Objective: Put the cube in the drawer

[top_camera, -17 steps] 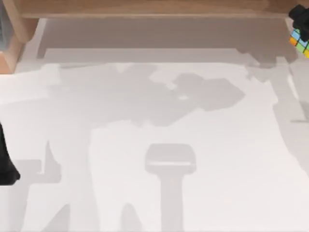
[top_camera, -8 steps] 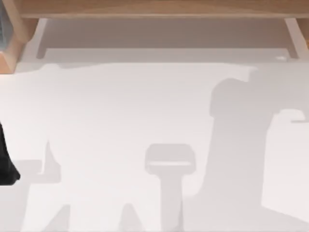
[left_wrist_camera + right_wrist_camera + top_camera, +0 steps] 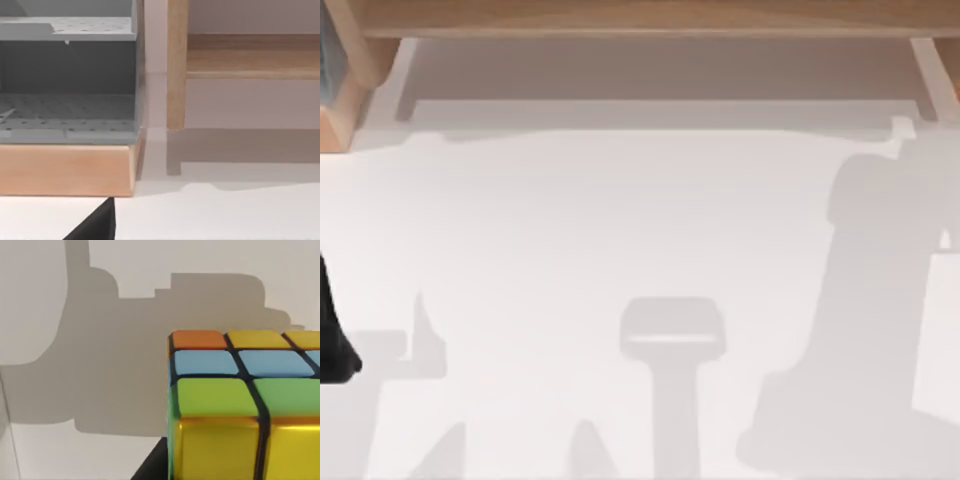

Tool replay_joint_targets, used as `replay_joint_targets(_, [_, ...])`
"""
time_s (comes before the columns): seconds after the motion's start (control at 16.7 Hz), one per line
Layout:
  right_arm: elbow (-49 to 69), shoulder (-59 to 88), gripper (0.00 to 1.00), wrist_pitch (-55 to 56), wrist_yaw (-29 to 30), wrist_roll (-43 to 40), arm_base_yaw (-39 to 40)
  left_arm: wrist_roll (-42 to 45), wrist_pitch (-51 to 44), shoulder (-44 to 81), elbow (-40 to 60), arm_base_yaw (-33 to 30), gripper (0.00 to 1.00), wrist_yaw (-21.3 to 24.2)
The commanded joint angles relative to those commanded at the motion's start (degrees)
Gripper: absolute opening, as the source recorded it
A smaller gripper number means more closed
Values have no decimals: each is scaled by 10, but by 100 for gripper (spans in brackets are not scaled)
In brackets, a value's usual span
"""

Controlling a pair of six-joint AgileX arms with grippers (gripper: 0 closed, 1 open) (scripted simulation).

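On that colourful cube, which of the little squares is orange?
The corner square of the cube, beside the yellow squares and above a blue one; no other visible square is orange.

Cube (image 3: pixel 235 405) squares orange, yellow, blue, green (dark-lined).

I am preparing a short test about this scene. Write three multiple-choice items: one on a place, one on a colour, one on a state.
1. In the top view, where is the left arm?
A. at the table's left edge
B. at the table's middle
C. on the wooden shelf

2. Which colour shows on the cube?
A. pink
B. orange
C. white

3. In the left wrist view, what is in the grey compartment?
A. the cube
B. a cloth
C. nothing that can be seen

Answers:
1 A: the left arm is a dark shape at the left edge of the table.
2 B: the cube has an orange square beside yellow, blue and green ones.
3 C: the grey compartment shows only its bare dotted floor.
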Motion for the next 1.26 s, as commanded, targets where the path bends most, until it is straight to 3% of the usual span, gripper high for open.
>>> replay_joint_targets(0.12, [0, 0, 0, 0, 0, 0, 0, 0, 0, 0, 0, 0, 100, 0])
replay_joint_targets(0.9, [0, 0, 98, 0, 0, 0, 0, 0, 0, 0, 0, 0, 100, 0])
replay_joint_targets(1.26, [0, 0, 100, 0, 0, 0, 0, 0, 0, 0, 0, 0, 100, 0])
